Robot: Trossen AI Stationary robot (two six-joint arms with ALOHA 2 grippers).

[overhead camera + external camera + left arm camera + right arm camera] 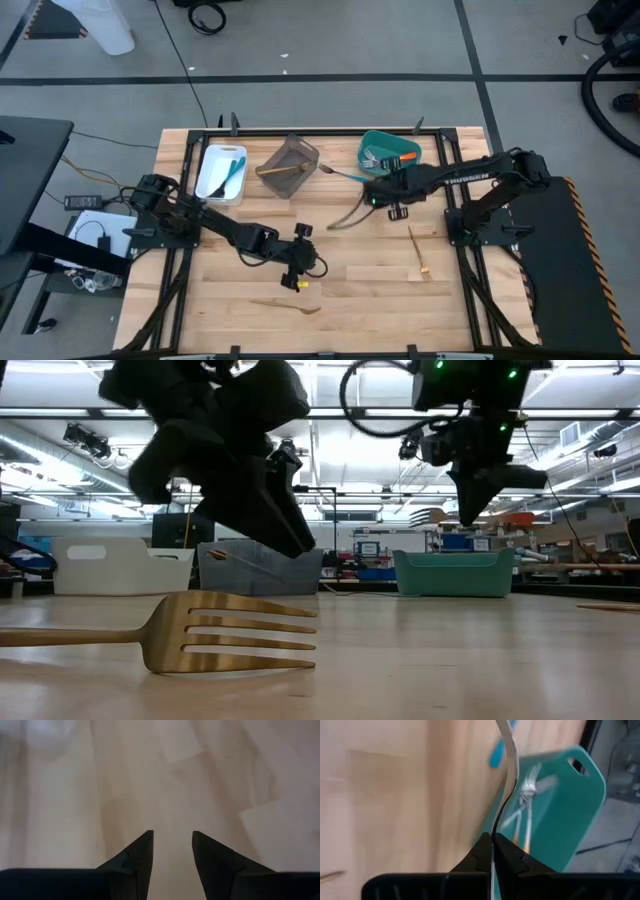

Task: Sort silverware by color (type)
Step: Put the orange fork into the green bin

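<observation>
My right gripper [378, 192] hovers beside the teal bin [390, 150] and is shut on a slim metal fork [506, 775]. The teal bin holds metal forks, one with an orange handle [405, 158]. My left gripper [300, 268] is open low over mid-table, with bare wood between its fingers [172, 850]. A small yellow bit [303, 284] shows by its tip. Gold metal utensils lie flat on the table on the right [418, 250] and near the front edge [285, 305], the last large in the low view [230, 630]. My right gripper pinches the fork between its two fingers [482, 851]. The thin metal edge [494, 832] runs straight out from between them, so the fingers lie along the fork. The fork sticks out beyond the fingertips toward the table's left [345, 175], and its curved shaft shows edge-on.
The white bin [207, 188] holding blue utensils sits far left. The grey-brown bin [300, 152] with a gold metal utensil stands between it and the teal bin. Bare wood lies between the arms and toward the near right corner. The room's shelving shows behind the table.
</observation>
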